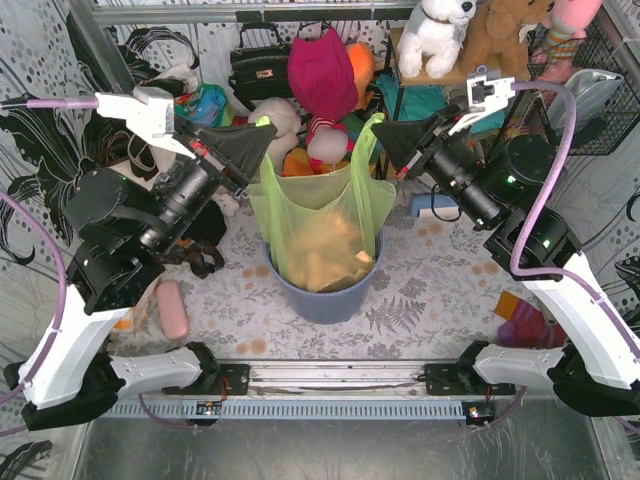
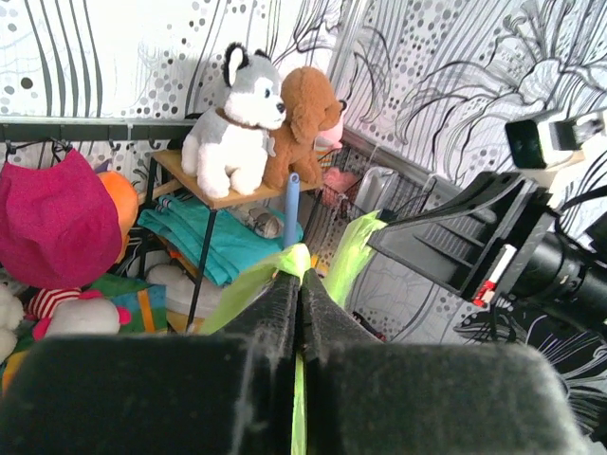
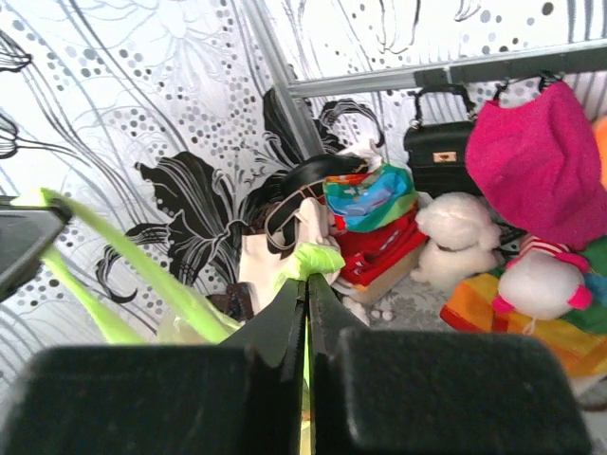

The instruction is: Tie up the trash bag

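The lime-green trash bag point(image 1: 320, 215) stands in the blue-grey bin point(image 1: 325, 295) at mid-table, with tan crumpled paper showing through. Its two top handles are pulled up and apart. My left gripper point(image 1: 265, 130) is shut on the bag's left handle; in the left wrist view green plastic point(image 2: 296, 261) sticks out past the tips of that gripper point(image 2: 300, 277). My right gripper point(image 1: 378, 128) is shut on the bag's right handle; in the right wrist view a green tuft point(image 3: 318, 258) sticks out past the tips of that gripper point(image 3: 307, 278). Both grippers hold at about the same height above the bin.
Behind the bin lie plush toys point(image 1: 325, 140), a magenta cushion point(image 1: 322, 70) and a black handbag point(image 1: 258, 62). A shelf with stuffed animals point(image 1: 440, 35) stands at back right. A pink object point(image 1: 172, 308) lies at front left, a colourful toy point(image 1: 525, 322) at front right.
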Motion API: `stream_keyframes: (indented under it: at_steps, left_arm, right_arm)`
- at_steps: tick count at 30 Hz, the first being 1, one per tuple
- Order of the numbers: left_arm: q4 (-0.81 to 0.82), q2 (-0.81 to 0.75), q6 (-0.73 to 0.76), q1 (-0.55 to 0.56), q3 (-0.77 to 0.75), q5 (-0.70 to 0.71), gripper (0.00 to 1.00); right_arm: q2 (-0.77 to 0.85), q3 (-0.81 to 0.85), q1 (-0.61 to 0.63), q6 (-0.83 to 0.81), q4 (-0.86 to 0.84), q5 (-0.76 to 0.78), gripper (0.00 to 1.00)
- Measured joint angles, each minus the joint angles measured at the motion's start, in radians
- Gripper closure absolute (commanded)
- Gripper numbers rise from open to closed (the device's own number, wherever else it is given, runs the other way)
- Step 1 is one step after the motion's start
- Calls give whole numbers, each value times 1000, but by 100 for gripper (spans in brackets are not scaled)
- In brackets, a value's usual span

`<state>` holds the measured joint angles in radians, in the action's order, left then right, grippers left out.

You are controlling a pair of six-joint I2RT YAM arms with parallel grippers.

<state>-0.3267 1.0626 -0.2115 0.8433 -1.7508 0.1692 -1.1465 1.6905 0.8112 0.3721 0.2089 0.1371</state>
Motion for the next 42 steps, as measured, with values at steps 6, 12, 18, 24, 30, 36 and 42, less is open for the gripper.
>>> stream_keyframes:
  at_steps: [6, 12, 18, 24, 30, 36, 42]
  left_arm:
    - [-34, 21, 3, 0, -2, 12, 54]
    - [-49, -21, -26, 0, -18, -21, 46]
    - [-69, 20, -84, 0, -197, -214, 40]
    - [-66, 86, -175, 0, -272, -492, 37]
    - [-32, 149, -285, 0, -136, -716, 37]
    - [-28, 146, -350, 0, 22, -730, 39]
    - [21, 99, -394, 17, 87, -707, 40]
  right_arm:
    - [-12, 4, 0, -27, -16, -98, 100]
    - [-27, 21, 0, -68, -14, -134, 73]
    - [-52, 81, 0, -79, 0, -137, 50]
    - [-70, 163, 0, -63, 56, -128, 46]
    - [-105, 245, 0, -44, 157, -114, 47]
    - [-153, 306, 0, -28, 268, -115, 46]
    - [-182, 324, 0, -21, 339, -113, 60]
